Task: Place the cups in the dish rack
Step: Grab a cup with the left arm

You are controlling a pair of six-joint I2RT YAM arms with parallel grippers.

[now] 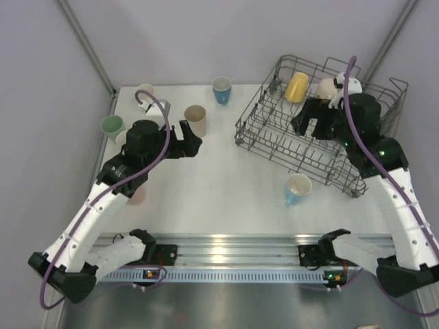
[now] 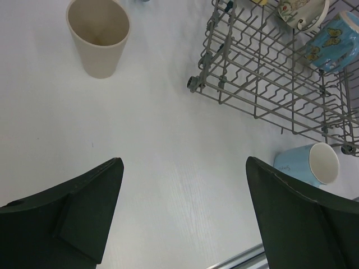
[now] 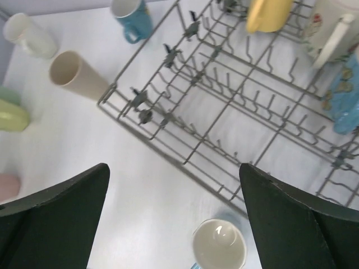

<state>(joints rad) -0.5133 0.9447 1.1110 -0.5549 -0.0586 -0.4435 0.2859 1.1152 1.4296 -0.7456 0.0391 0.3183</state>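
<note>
**Both sets of fingers open; rack part-loaded at far right**

Top view: the white matte tabletop [image 1: 226, 199] has an aluminium rail [image 1: 226, 250] with a glare patch along its near edge. Pale grey walls [image 1: 206, 34] close it in, with metal posts [image 1: 86, 44] at the far corners. The dish rack [image 1: 274, 147] sits skewed at the far right of the tabletop. A yellow cup [image 1: 297, 87] and a white mug [image 1: 328, 88] lie in it along its far side. My right fingers [image 1: 310, 123] hang over the rack, spread and empty. My left fingers [image 1: 194, 140] are spread too, holding nothing, just beside the upright beige tumbler [image 1: 195, 120]. Loose on the tabletop are a blue mug [image 1: 221, 90] at far centre and a cream mug [image 1: 145, 92] and a mint cup [image 1: 112, 126] at far left. A pink cup [image 1: 137, 195] is partly hidden under my left arm. A light blue cup [image 1: 298, 186] sits just outside the rack's near edge.

Left wrist: my fingers are wide apart with only bare tabletop between them, faint grain showing. The beige tumbler is at upper left, well apart from the tips. The rack corner at upper right holds a patterned blue cup [image 2: 336, 42] and the white mug. The light blue cup is just beside the rack, cream inside.

Right wrist: my fingers are wide apart with nothing gripped. The rack's near edge and tines are below them, with white tabletop showing through the wires. The light blue cup is on the tabletop between the tips, outside the rack. The yellow cup, white mug and patterned blue cup are along the rack's far side. A lime cup [image 3: 11, 115] sits at the left edge, and the pink cup there is blurred.
</note>
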